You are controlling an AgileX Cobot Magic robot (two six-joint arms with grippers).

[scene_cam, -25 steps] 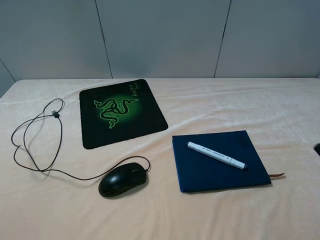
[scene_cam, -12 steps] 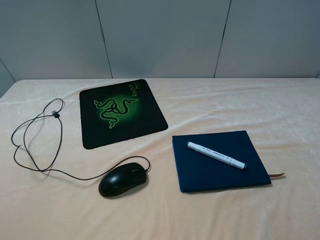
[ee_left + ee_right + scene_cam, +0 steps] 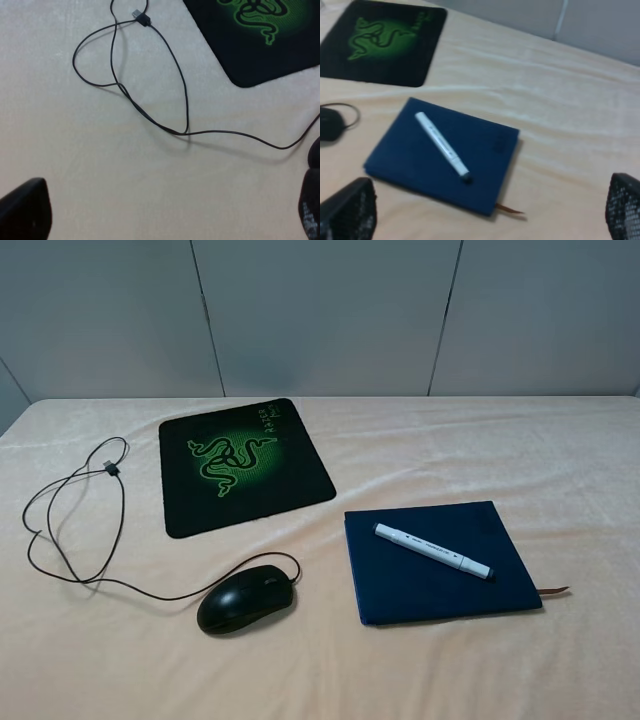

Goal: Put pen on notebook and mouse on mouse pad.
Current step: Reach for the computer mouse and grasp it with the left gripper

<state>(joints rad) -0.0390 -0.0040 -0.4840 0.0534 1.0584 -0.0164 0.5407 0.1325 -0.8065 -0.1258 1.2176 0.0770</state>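
Observation:
The white pen (image 3: 432, 551) lies slantwise on the closed navy notebook (image 3: 400, 590) at the right front of the table. A glossy black mouse (image 3: 245, 600) rests on the cloth in front of the black mouse pad (image 3: 245, 465) with its green snake emblem, not on it. Its thin cable (image 3: 75, 530) loops off to the left. Neither gripper shows in the exterior high view. My left gripper (image 3: 167, 215) is open above the cable (image 3: 185, 115), with nothing between its fingers. My right gripper (image 3: 487, 220) is open, back from the notebook (image 3: 410, 160) and pen (image 3: 442, 145), and holds nothing.
A pale peach cloth (image 3: 420, 450) covers the whole table, and grey wall panels (image 3: 330, 310) stand behind it. A brown ribbon bookmark (image 3: 553, 590) sticks out of the notebook's right front corner. The cable's plug (image 3: 112, 469) lies at the far left.
A dark bit of the right arm at the right edge of the exterior view has moved out of sight. The objects have not moved.

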